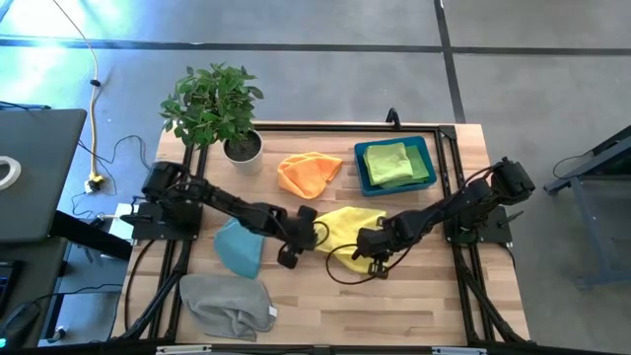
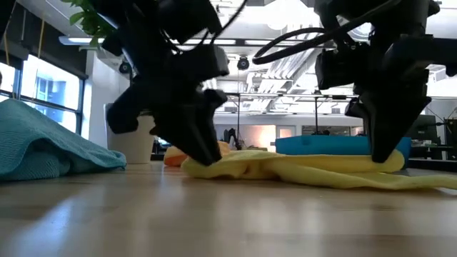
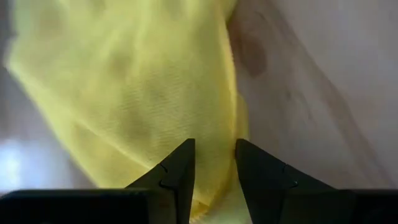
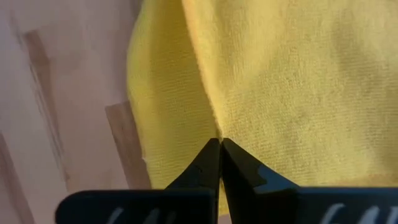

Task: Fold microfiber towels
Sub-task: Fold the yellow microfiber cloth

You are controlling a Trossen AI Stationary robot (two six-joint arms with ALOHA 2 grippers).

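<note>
High view: yellow towel mid-counter. My right fingers pinched tight on its near edge; my left fingers half-spread, straddling its left edge. Bare counter toward the front.

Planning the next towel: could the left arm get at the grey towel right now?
Probably yes. The grey towel lies uncovered on the table's left side, near the left arm's base, nothing on it. But the left gripper is busy at the yellow towel.
</note>
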